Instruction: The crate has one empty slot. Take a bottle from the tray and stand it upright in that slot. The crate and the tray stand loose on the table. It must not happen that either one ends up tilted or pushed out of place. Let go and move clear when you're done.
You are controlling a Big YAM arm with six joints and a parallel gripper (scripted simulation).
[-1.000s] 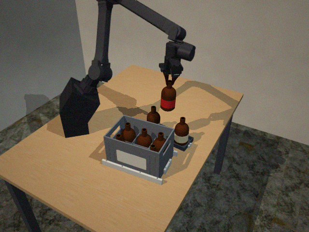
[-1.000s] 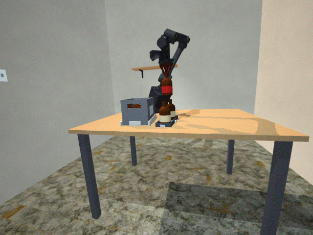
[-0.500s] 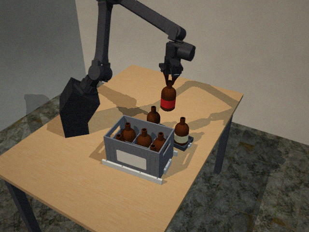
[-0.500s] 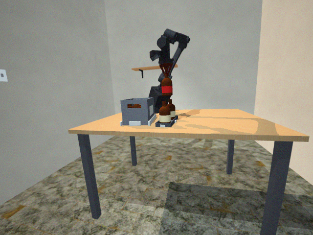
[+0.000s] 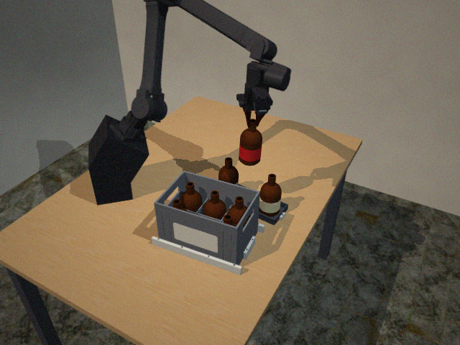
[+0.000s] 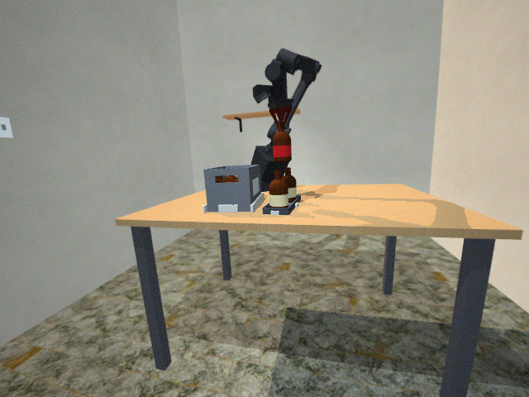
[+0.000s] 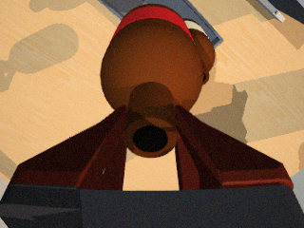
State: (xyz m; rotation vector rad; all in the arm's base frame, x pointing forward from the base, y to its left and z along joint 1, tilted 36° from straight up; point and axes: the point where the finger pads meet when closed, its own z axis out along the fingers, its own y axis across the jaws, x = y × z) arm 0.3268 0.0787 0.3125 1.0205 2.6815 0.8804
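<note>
the crate (image 5: 200, 231) stands on the table (image 5: 93, 267) with five bottles in it; its one free slot seems to be the middle of the front row, away from the tray (image 5: 277, 218). right of the crate and well above that tray, the claw (image 5: 254, 119) is clamped on the neck of the red-label bottle (image 5: 250, 145), which hangs upright. carry it high over the crate wall, centre on the slot, then lower straight.

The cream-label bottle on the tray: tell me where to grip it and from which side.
Grip the cream-label bottle at its narrow neck, coming straight down from above. It stands upright on the tray beside the crate, so its sides look crowded. The gripper already holds the red-label bottle that way.
</note>
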